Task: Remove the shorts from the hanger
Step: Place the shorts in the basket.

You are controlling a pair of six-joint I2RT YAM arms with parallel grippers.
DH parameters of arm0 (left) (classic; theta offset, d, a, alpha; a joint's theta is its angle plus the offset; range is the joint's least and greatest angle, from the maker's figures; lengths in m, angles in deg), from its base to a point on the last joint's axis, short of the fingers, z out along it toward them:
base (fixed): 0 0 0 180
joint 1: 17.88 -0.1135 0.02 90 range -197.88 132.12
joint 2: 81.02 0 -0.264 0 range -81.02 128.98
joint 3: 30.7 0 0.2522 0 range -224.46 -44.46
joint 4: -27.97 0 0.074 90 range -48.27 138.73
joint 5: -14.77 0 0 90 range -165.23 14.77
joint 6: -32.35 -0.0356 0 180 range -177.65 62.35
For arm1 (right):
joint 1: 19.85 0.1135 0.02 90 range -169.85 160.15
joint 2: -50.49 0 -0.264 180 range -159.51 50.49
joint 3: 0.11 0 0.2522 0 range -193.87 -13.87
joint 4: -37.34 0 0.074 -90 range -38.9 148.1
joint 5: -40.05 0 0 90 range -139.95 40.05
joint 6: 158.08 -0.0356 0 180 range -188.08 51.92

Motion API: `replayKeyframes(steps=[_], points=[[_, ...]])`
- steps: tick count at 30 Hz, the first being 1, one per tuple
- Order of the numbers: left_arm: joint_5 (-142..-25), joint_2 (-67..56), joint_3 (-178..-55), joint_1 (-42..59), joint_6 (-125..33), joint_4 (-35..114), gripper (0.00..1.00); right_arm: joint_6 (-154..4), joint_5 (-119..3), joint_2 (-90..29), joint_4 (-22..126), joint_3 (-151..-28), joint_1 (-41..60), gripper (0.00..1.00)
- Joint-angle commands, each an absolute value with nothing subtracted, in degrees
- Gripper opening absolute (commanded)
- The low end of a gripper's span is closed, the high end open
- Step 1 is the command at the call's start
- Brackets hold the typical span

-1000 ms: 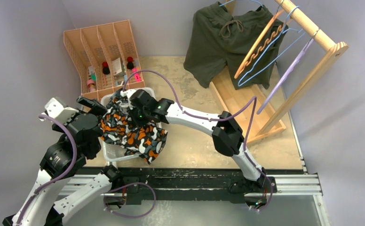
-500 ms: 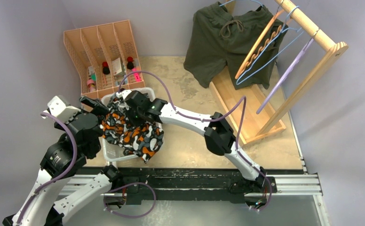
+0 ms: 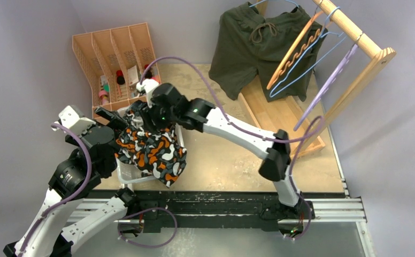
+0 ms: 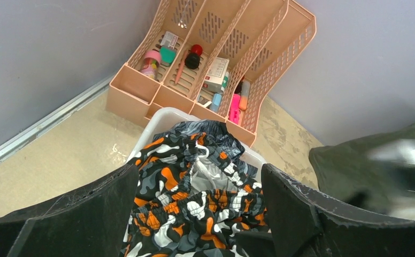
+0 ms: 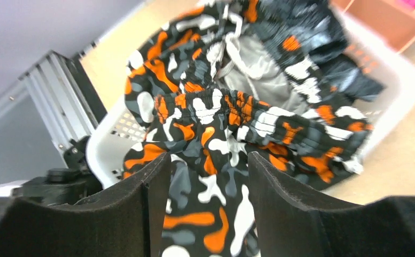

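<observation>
The orange-black-white camouflage shorts [image 3: 153,152] are bunched up above a white bin [image 3: 124,174], one leg hanging over its near rim. A dark blue-grey camouflage pair [image 4: 231,142] shows underneath at the bin's far side. My right gripper [image 3: 151,110] hovers just above them with its jaws apart; the right wrist view shows the patterned fabric [image 5: 205,118] below the gap and nothing pinched. My left gripper [image 3: 114,119] stands wide open at the bin's left rim, over the shorts [image 4: 194,214]. Olive green shorts [image 3: 251,45] with a drawstring hang at the rack.
A peach desk organizer [image 3: 114,53] with small items stands behind the bin. The wooden clothes rack [image 3: 350,29] at the back right carries a wooden hanger [image 3: 293,51], thin blue hangers and a purple one [image 3: 328,85]. Grey walls close the left and back.
My right gripper rose with the orange camouflage shorts, drew back toward the organizer and is now opening. The shorts have not yet settled onto the bin. The left arm barely moved.
</observation>
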State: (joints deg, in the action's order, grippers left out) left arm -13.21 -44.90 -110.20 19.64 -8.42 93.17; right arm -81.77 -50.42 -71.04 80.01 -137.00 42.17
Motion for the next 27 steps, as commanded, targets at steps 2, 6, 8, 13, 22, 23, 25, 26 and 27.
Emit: replayKeyframes(steps=[2, 6, 8, 13, 22, 23, 25, 26, 27], points=[[-12.69, -45.51, -110.55, 19.54, -9.72, 90.83, 0.84, -81.03, -45.30, -62.28, 79.39, -132.70, 41.78, 0.58], [-13.03, -45.41, -110.64, 19.52, -9.90, 90.92, 0.84, -82.01, -44.34, -55.90, 76.68, -125.18, 42.11, 0.59], [-13.01, -45.13, -110.52, 19.53, -9.89, 90.98, 0.84, -82.56, -48.58, -52.28, 75.32, -120.25, 42.29, 0.61], [-13.59, -44.53, -110.06, 19.56, -9.98, 90.31, 0.84, -85.26, -53.86, -45.05, 72.47, -109.16, 44.11, 0.71], [-14.94, -43.88, -109.76, 19.48, -9.66, 89.19, 0.84, -85.52, -53.80, -46.45, 73.72, -101.94, 47.19, 0.86], [-14.94, -43.94, -109.76, 19.53, -9.62, 89.20, 0.84, -85.72, -53.10, -47.36, 73.41, -101.96, 47.39, 0.87], [-14.94, -44.11, -109.70, 19.56, -9.49, 89.25, 0.83, -85.75, -51.78, -50.60, 73.37, -103.11, 47.56, 0.86], [-14.94, -44.23, -109.70, 19.53, -9.53, 89.27, 0.83, -86.34, -50.43, -51.86, 72.54, -103.54, 47.63, 0.84], [-14.94, -44.27, -109.57, 19.52, -9.48, 89.29, 0.83, -86.49, -49.53, -53.14, 71.51, -104.03, 47.59, 0.80]])
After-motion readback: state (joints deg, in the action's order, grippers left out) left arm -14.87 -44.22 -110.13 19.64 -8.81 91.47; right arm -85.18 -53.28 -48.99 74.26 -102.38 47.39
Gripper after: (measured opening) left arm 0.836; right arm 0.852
